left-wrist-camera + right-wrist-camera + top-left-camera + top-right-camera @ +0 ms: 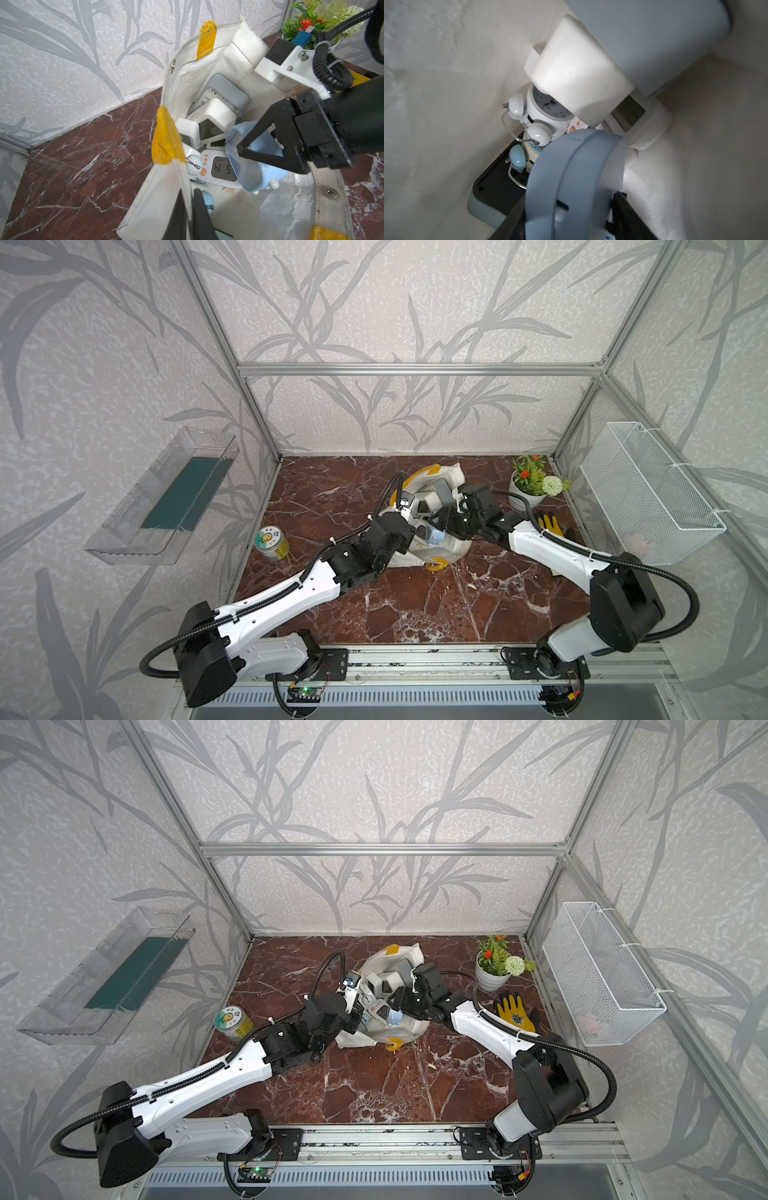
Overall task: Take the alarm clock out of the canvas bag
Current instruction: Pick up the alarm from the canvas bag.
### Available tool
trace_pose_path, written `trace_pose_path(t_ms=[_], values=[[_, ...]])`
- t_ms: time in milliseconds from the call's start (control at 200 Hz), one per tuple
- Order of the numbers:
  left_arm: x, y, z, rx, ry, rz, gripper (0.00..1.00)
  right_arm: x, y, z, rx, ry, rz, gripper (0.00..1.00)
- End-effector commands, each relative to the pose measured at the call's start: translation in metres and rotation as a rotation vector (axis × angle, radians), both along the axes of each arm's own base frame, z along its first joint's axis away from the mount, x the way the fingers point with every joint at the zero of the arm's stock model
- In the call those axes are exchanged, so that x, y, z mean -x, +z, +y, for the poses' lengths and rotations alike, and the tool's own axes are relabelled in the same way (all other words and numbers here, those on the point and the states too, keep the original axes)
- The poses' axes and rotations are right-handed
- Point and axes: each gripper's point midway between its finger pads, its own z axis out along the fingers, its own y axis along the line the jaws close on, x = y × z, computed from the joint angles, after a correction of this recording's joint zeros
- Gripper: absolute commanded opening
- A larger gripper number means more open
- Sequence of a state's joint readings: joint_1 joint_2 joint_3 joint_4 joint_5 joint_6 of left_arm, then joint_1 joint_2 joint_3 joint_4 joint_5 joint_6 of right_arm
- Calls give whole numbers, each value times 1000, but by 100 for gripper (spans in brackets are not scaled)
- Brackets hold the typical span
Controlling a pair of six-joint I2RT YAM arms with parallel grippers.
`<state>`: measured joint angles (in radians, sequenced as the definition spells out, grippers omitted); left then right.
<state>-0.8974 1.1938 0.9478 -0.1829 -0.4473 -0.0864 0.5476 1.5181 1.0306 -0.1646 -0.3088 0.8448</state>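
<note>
Blue alarm clock sat clamped in right jaws; left jaws pinched canvas bag rim. We judged next: lift clear.

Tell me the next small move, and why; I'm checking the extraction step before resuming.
Probably lift the right gripper out of the canvas bag: its fingers clasp the light blue alarm clock, and the left gripper pinches the bag's rim, holding the mouth open.

Bright, even light; edges bow (dim inside the canvas bag).
</note>
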Motion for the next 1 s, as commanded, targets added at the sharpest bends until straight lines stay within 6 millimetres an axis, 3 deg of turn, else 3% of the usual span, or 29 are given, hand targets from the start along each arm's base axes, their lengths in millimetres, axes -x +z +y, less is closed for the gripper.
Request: trace_pose_path(t_ms=[0,195,365,995], values=[[-6,18,2,41,46,-36,0,-2,35,4,-69,19,-82,23],[-8,17,6,42,68,-39,0,0,60,5,-110,37,-127,23],[-9,16,11,32,88,-35,0,-2,75,-6,-141,16,-151,23],[-16,8,25,21,136,-9,0,-10,126,-87,-365,-122,-234,23]])
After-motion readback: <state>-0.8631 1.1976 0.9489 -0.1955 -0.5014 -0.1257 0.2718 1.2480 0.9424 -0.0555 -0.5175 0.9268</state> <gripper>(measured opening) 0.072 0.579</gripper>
